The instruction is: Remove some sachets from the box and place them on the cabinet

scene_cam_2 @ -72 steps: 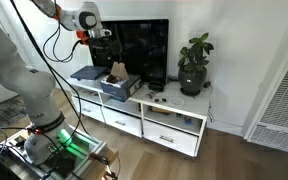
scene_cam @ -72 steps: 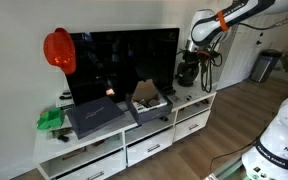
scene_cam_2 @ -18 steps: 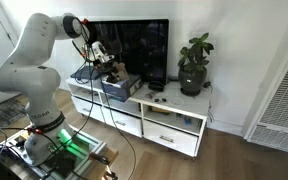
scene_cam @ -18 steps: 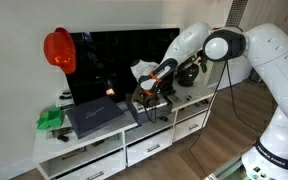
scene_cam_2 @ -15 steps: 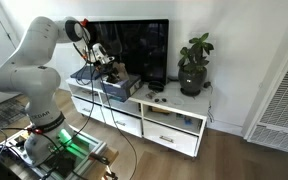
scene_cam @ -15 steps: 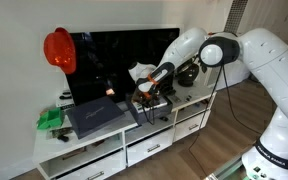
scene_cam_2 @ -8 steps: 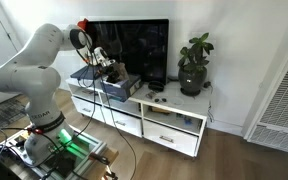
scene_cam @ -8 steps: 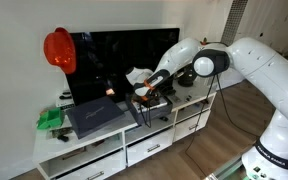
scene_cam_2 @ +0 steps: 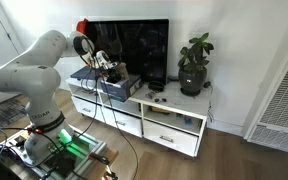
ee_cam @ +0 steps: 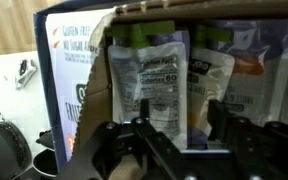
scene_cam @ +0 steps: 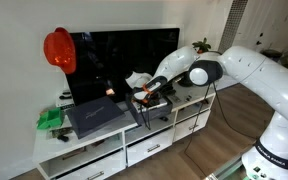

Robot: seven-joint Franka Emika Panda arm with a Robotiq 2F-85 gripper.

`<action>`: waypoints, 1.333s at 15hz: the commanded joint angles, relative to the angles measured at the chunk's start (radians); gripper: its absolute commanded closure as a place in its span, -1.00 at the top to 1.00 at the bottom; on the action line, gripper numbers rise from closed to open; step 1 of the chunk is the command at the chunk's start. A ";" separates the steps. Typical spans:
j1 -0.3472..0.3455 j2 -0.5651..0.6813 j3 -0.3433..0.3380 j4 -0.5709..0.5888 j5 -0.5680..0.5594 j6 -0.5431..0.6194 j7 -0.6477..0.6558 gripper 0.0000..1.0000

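The small dark-sided box stands on the white cabinet in front of the TV; it also shows in an exterior view. In the wrist view the box fills the frame, its brown flaps open, with several upright white and grey sachets inside. My gripper is open, its two dark fingers apart just above the sachets, straddling one. It holds nothing. In both exterior views the gripper hangs low over the box opening.
A larger flat dark-grey case lies next to the box. A big TV stands right behind. A red hat, a green object, a potted plant and small dark items also stand around the cabinet.
The arm has moved sideways and lowered the gripper down over the box. In the last second it dropped a little further toward the sachets.
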 commanded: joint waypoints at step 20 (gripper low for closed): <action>0.014 -0.034 0.012 0.030 0.004 -0.012 -0.037 -0.97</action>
